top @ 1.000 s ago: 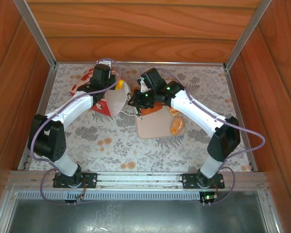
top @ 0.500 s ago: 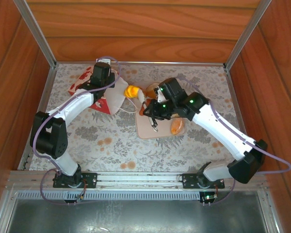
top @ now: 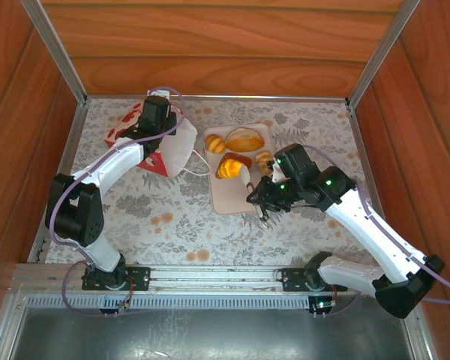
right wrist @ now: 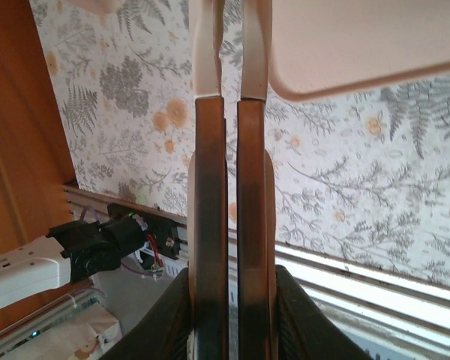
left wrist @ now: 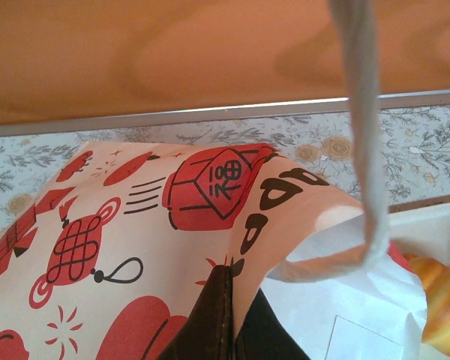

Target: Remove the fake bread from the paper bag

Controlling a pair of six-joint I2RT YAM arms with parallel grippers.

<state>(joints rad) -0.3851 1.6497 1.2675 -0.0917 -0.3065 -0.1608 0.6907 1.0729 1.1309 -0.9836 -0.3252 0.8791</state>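
Note:
The paper bag (top: 172,148) lies tipped on its side at the back left, its white mouth toward the beige tray (top: 232,196). My left gripper (top: 156,120) is shut on the bag's printed red-and-white paper (left wrist: 135,225), the dark jaws pinching a fold (left wrist: 232,281). Fake bread sits on the tray: a croissant (top: 215,143), a round bun (top: 245,139), a dark pastry (top: 232,166) and a small roll (top: 264,160). One pastry (left wrist: 444,304) shows beside the bag's mouth. My right gripper (top: 259,211) hovers over the tray's near right corner (right wrist: 337,52), fingers (right wrist: 210,172) closed on tongs that hold a yellow pastry.
Wooden walls close the table at the back and on both sides, with metal rails along the edges. The bag's cord handle (left wrist: 360,112) hangs loose across the left wrist view. The left arm's base (right wrist: 97,244) and the front rail lie beyond my right fingers.
My right arm pulled back from the bag's mouth, passed over the tray and swung toward the near right. The pastries on the tray are now uncovered. The left gripper kept hold of the bag.

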